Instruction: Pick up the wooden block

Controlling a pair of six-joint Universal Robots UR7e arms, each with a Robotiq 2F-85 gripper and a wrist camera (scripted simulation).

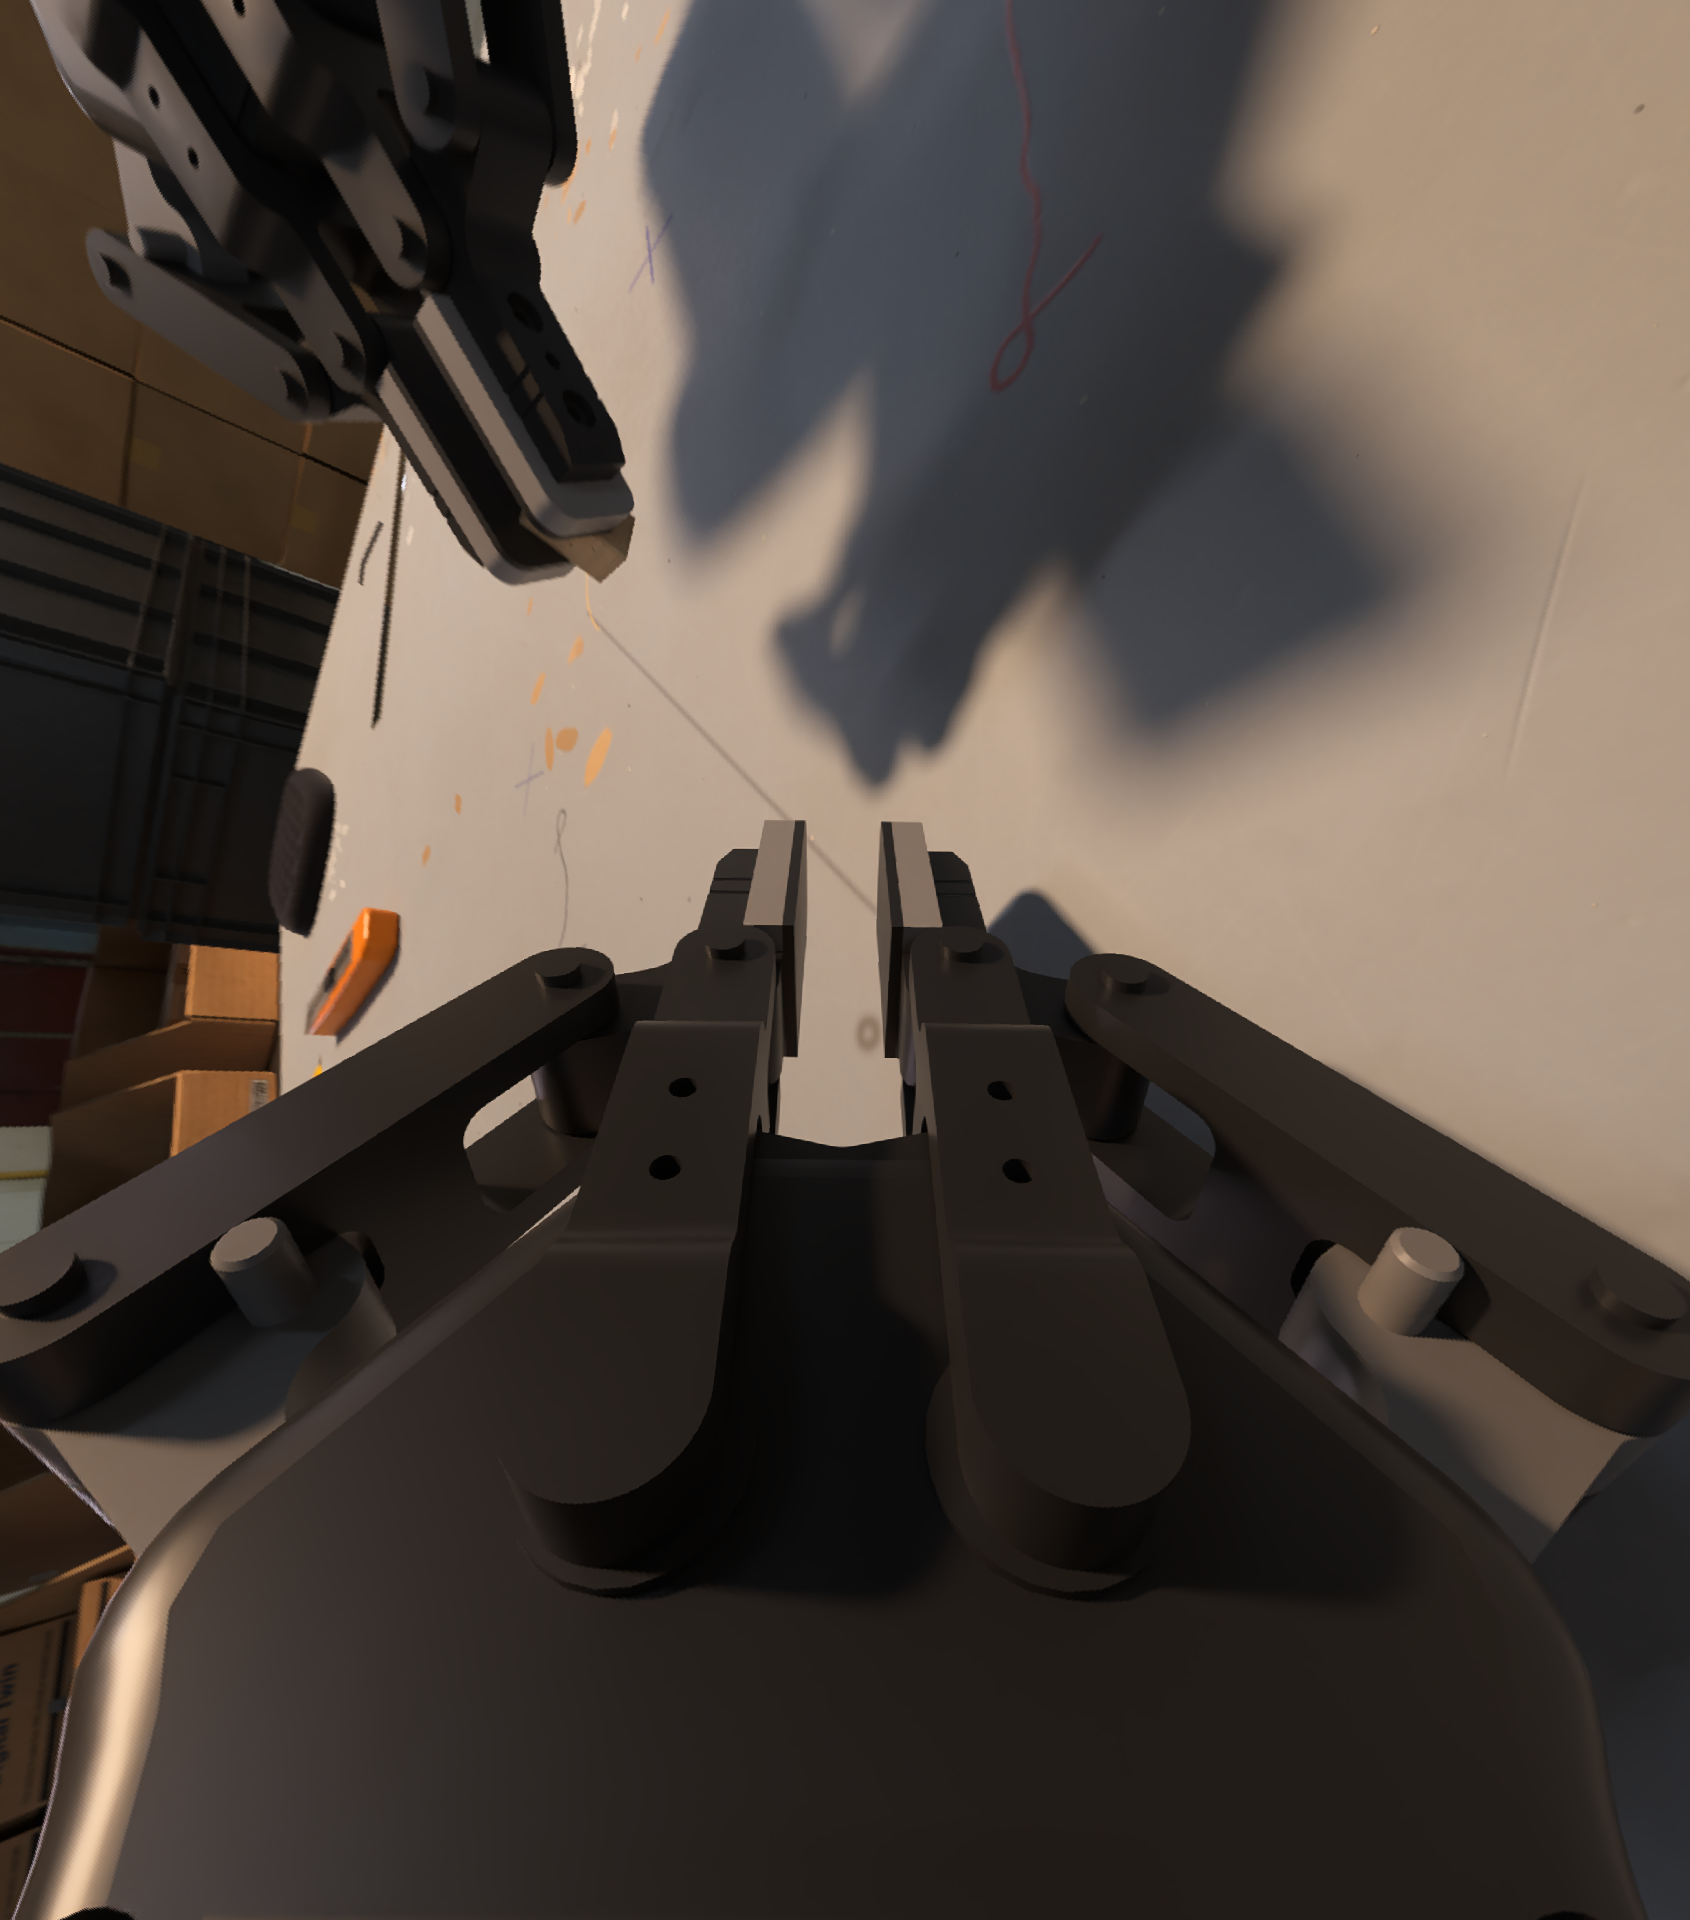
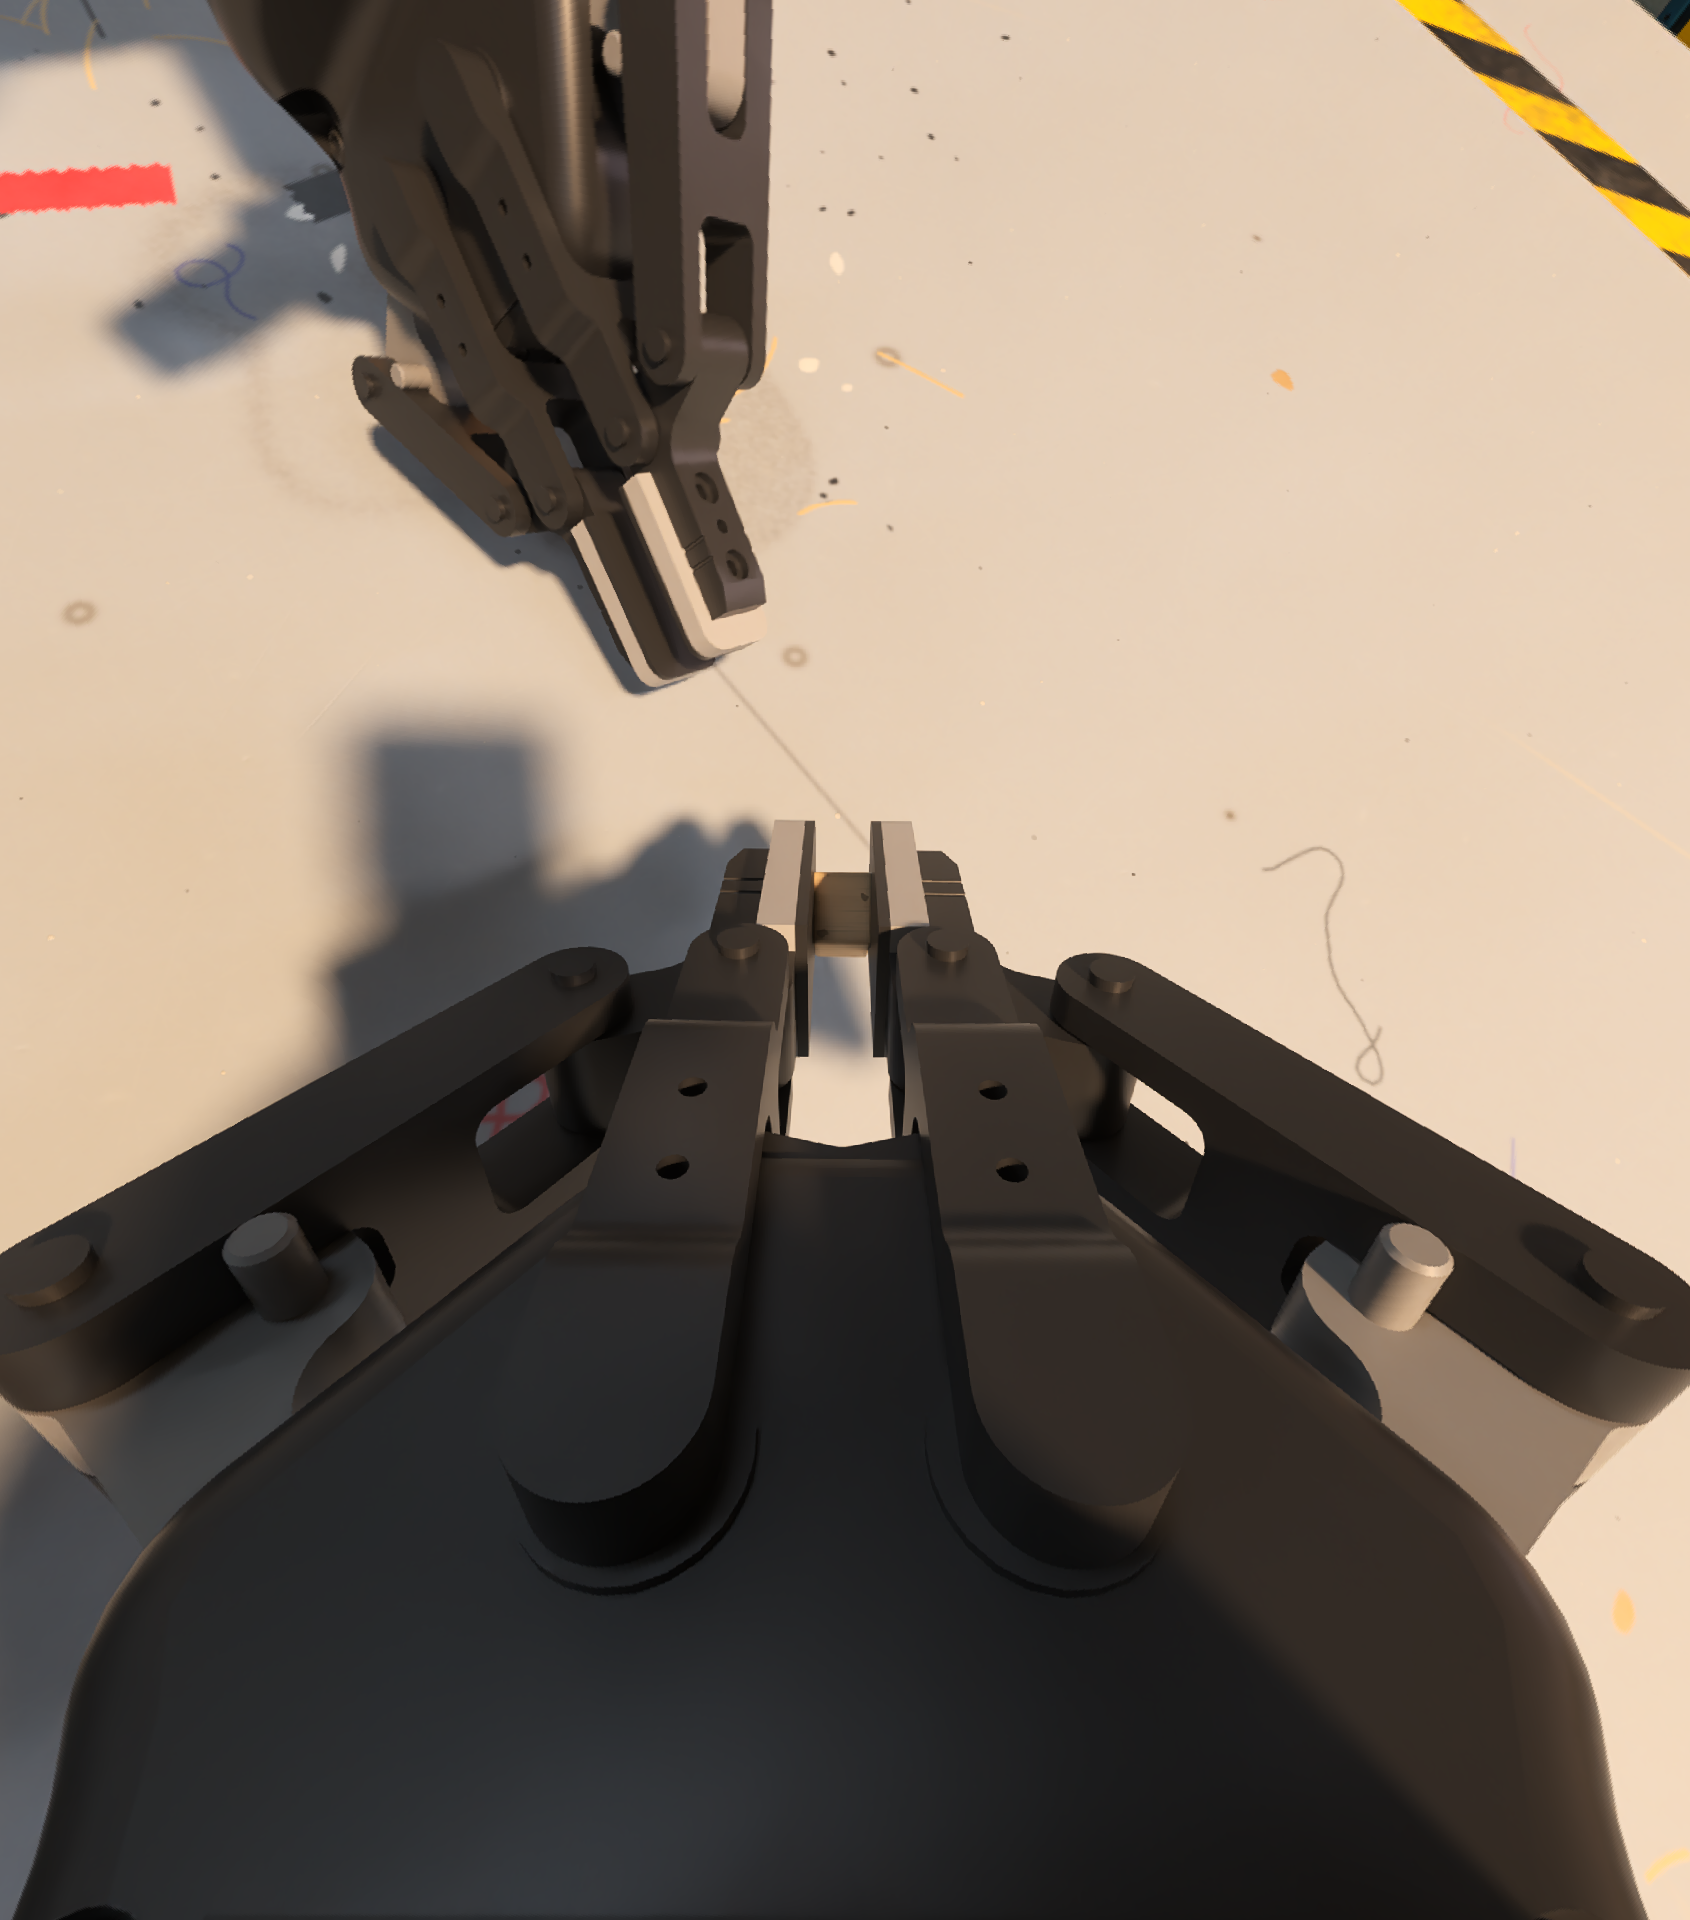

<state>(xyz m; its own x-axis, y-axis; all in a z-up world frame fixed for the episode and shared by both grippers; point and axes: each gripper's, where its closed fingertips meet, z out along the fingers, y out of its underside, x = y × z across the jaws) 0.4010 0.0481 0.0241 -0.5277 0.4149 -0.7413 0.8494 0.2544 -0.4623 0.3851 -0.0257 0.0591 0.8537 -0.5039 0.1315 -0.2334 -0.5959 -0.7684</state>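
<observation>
The wooden block (image 2: pixel 841 909) is small and pale. It sits clamped between the pads of my right gripper (image 2: pixel 842 868), which is shut on it just above the beige table (image 2: pixel 1236 582). In the left wrist view the same block (image 1: pixel 609 553) pokes out of the right gripper's tips (image 1: pixel 571 520) at the upper left, off the surface. My left gripper (image 1: pixel 841 873) holds nothing; its pads are close together with only a narrow slit between them. It also shows in the right wrist view (image 2: pixel 685 634), hanging tip-down over the table beyond the block.
An orange utility knife (image 1: pixel 355 971) lies near the table's left edge. A black crate (image 1: pixel 72 707) and cardboard boxes (image 1: pixel 20 343) stand past that edge. Yellow-black hazard tape (image 2: pixel 1630 177) marks the far right edge. A red tape strip (image 2: pixel 82 189) lies at the far left.
</observation>
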